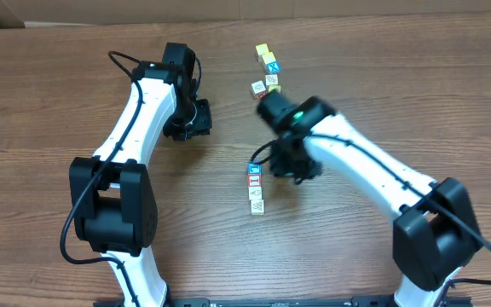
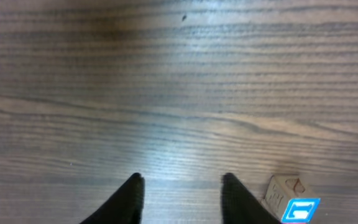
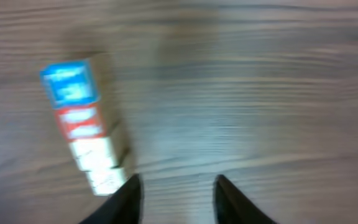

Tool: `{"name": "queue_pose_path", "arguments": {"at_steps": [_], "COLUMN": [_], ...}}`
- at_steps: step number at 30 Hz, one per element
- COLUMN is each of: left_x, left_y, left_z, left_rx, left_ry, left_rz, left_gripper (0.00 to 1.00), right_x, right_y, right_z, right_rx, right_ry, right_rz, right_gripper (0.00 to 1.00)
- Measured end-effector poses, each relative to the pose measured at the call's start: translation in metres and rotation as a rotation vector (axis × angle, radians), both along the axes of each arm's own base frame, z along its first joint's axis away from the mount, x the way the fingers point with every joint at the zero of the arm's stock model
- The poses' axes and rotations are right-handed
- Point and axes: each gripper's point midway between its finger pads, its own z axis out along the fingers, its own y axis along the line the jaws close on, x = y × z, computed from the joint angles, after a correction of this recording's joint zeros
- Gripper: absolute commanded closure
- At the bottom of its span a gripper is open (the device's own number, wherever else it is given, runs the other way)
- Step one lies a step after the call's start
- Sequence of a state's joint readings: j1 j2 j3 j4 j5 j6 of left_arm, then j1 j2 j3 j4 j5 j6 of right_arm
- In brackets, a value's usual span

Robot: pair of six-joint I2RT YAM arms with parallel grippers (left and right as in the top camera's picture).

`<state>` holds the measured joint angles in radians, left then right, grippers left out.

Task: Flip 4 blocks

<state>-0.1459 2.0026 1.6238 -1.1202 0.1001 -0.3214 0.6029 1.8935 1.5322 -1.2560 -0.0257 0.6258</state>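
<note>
Four wooden alphabet blocks [image 1: 255,188] lie touching in a short line on the table [image 1: 382,77]: two cream ones nearest, then the red-faced block [image 1: 255,181] and the blue-faced block [image 1: 254,170]. They appear lined up for turning one by one. Just beside them the right gripper [image 3: 174,199] hangs with fingers apart, empty. Farther off, the left gripper [image 2: 182,199] is likewise parted and empty. The printed marks are too blurred to read.

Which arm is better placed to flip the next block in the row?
Right. The right pincer, open, sits beside the row of blocks; the left pincer is well away from it across the table.
</note>
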Motion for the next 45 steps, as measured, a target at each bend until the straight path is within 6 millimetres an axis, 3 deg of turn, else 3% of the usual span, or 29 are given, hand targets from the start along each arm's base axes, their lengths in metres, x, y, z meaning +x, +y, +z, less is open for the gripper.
{"name": "queue_pose_path", "arguments": {"at_steps": [2, 4, 9, 14, 17, 18, 19, 26, 45], "left_x": [-0.006, -0.011, -0.023, -0.039, -0.049, -0.051, -0.053, -0.066, -0.066], "left_y": [0.001, 0.002, 0.007, 0.022, 0.034, 0.037, 0.040, 0.048, 0.049], "left_z": [0.001, 0.007, 0.050, 0.102, 0.121, 0.124, 0.126, 0.124, 0.124], "left_rx": [0.003, 0.004, 0.017, 0.065, 0.112, 0.125, 0.137, 0.183, 0.186], "left_ry": [0.020, 0.026, -0.040, -0.154, -0.195, -0.201, -0.202, -0.155, -0.155], "left_rz": [0.002, 0.002, 0.015, 0.065, 0.106, 0.119, 0.129, 0.147, 0.151], "left_gripper": [0.75, 0.74, 0.69, 0.57, 0.28, 0.05, 0.00, 0.00, 0.00], "right_x": [0.010, 0.021, 0.042, 0.051, 0.052, 0.052, 0.051, 0.055, 0.083], "right_y": [-0.022, -0.043, -0.081, -0.103, -0.110, -0.112, -0.113, -0.113, -0.105], "right_z": [0.000, 0.000, 0.000, 0.000, 0.000, 0.000, 0.000, 0.000, 0.002], "right_rx": [-0.022, -0.038, -0.056, -0.071, -0.090, -0.095, -0.100, -0.101, -0.058], "right_ry": [0.003, -0.001, -0.021, -0.031, -0.037, -0.036, -0.035, -0.050, -0.162], "right_rz": [-0.041, -0.087, -0.181, -0.238, -0.247, -0.248, -0.249, -0.248, -0.254], "right_gripper": [0.21, 0.10, 0.02, 0.00, 0.00, 0.00, 0.00, 0.00, 0.00]}}
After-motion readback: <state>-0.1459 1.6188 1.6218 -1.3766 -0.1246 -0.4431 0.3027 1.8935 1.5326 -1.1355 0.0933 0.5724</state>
